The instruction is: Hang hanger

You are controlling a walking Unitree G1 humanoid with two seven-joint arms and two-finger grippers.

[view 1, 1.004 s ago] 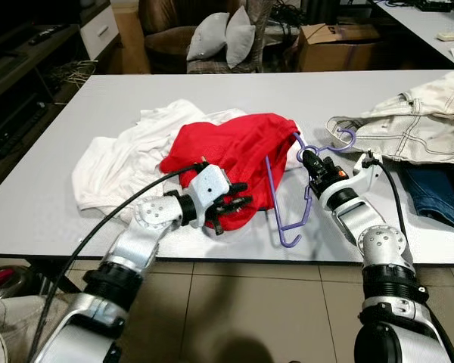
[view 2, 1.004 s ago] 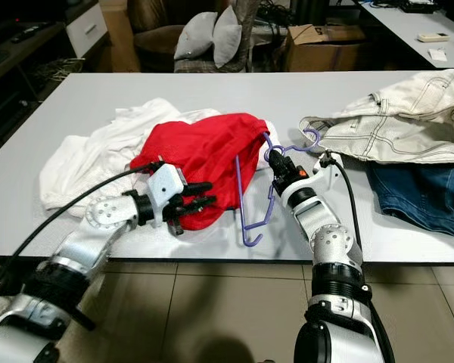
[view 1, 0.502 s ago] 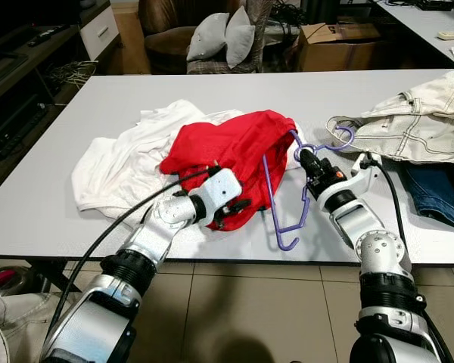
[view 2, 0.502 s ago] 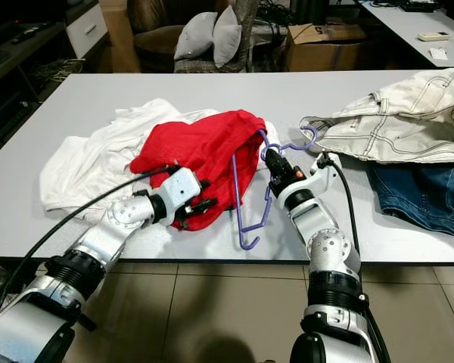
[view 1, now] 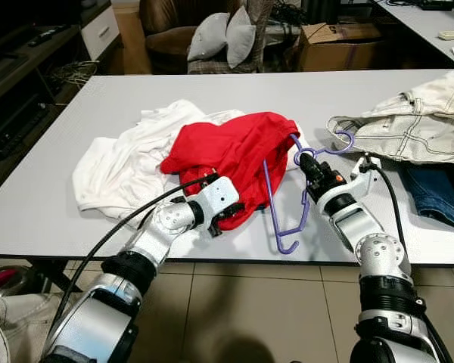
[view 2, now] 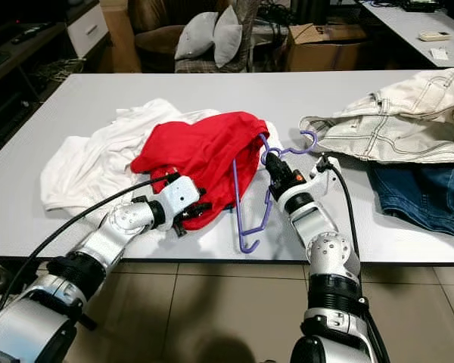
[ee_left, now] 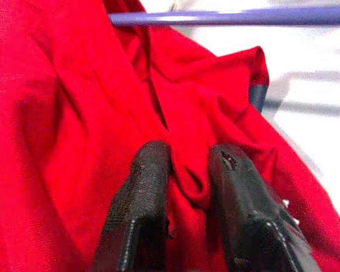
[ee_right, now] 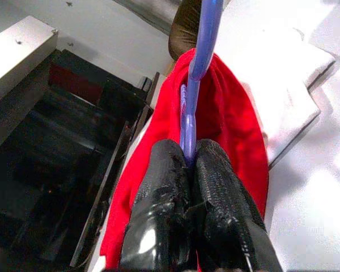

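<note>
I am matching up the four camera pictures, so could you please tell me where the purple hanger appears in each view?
Left eye view: purple hanger right of centre, beside the red garment.
Right eye view: just right of centre.
Left wrist view: a bar along the top edge.
Right wrist view: rising from the right end effector.
Shared landmark: the red garment.

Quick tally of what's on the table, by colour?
Red: 1, red garment
White: 1, white garment
Cream: 1, cream jeans
Blue: 1, blue jeans
Purple: 1, purple hanger
Total: 5
</note>
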